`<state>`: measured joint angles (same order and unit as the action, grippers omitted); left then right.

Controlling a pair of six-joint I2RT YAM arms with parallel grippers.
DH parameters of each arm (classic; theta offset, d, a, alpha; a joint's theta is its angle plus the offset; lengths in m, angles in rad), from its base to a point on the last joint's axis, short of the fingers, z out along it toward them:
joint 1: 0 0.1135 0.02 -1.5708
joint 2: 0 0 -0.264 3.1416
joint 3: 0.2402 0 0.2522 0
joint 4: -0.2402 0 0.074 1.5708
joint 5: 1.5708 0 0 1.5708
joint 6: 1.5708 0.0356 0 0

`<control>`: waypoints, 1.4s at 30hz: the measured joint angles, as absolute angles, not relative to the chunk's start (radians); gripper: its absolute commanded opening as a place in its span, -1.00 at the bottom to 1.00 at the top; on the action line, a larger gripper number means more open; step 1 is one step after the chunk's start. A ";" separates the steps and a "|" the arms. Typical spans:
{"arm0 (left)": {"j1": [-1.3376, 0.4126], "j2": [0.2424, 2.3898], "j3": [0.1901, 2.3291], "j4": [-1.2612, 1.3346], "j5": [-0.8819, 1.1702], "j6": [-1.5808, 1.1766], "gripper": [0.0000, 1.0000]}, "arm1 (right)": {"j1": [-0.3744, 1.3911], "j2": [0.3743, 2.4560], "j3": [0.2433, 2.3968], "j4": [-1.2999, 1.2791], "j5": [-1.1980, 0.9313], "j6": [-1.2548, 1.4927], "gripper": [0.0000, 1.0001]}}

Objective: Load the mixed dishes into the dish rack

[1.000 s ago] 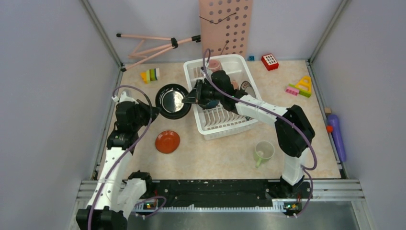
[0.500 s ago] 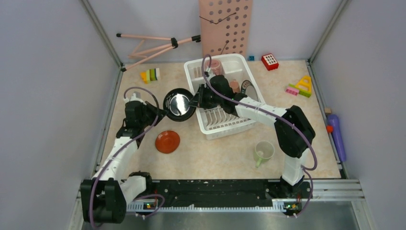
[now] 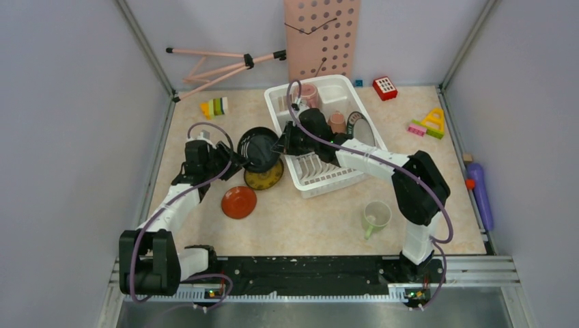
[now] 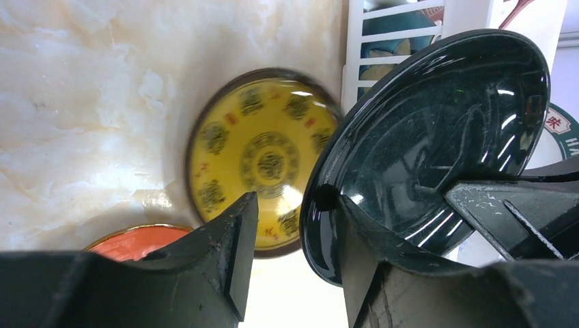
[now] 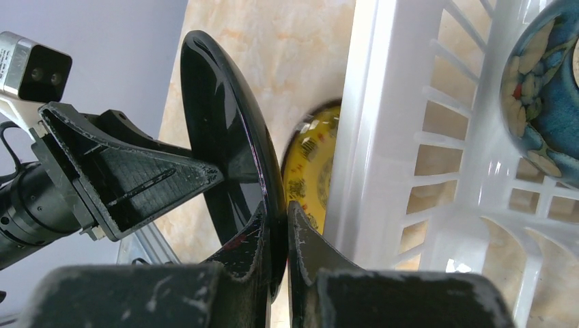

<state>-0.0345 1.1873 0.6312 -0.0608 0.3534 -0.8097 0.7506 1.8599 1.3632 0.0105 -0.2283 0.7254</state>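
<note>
**Pinched tilted beside rack**

Straddling rim of black plate [image 4: 437,137] with left fingers [image 4: 229,253] parted, unclamped. Beyond, pinching it in right fingers [image 5: 242,249] closed tight, tilted above a yellow plate [image 4: 252,157] on the counter [image 4: 82,102], just outside the dish rack [image 5: 382,123].

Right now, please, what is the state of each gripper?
Left gripper: open, standing around the rim of the black plate without clamping it.
Right gripper: closed on the black plate's rim.
</note>
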 measured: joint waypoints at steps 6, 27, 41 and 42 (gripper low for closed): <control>-0.035 1.195 0.631 -0.068 0.357 -0.808 -0.04 | 0.753 1.849 1.371 -0.027 -0.204 0.707 -1.00; -0.031 1.061 0.582 -0.044 0.397 -0.736 0.45 | 0.706 1.472 1.394 -0.351 0.194 0.402 -1.00; -0.029 1.164 0.614 -0.123 0.321 -0.649 0.51 | 0.685 1.470 1.458 -0.585 0.660 0.114 -1.00; -0.029 1.187 0.624 -0.134 0.309 -0.645 0.50 | 0.687 1.497 1.465 -0.599 0.677 0.104 -1.00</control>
